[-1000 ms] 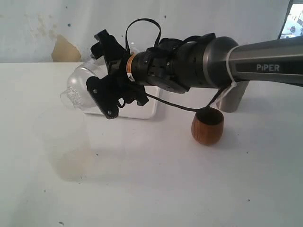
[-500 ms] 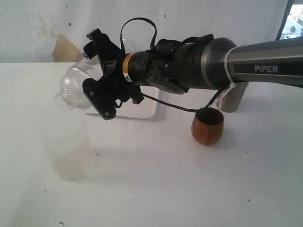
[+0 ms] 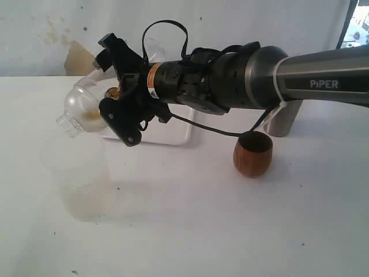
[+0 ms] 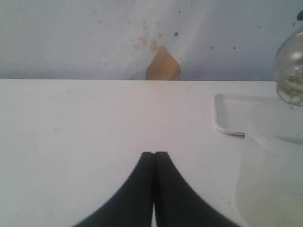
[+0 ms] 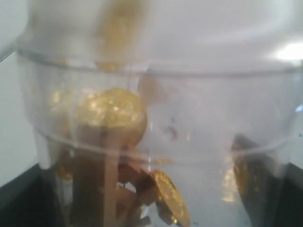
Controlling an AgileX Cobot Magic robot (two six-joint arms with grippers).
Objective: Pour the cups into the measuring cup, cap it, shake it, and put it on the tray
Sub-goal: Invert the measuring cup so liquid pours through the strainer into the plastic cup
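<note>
My right gripper (image 3: 115, 86) reaches across to the left and is shut on the clear plastic measuring cup (image 3: 83, 107). The cup is held tilted in the air, its rounded end pointing down-left. Gold coins (image 5: 111, 116) and brown pieces lie inside it; the right wrist view is filled by its wall. The brown wooden cup (image 3: 252, 153) stands upright right of centre. Behind the arm, the steel tumbler (image 3: 285, 118) shows in part. The white tray (image 3: 173, 130) lies behind the gripper. My left gripper (image 4: 154, 154) is shut on nothing, low over bare table.
A wide frosted translucent cup (image 3: 78, 179) stands at the left, just below the held measuring cup (image 4: 289, 71). It also fills the near right of the left wrist view, as frosted cup (image 4: 272, 179), with the tray (image 4: 232, 113) behind. A stained wall backs the table.
My right gripper has swung left and upward with the measuring cup, tilting its rounded end further down-left. The contents have shifted inside. The wooden cup, tumbler and frosted cup have not moved.
</note>
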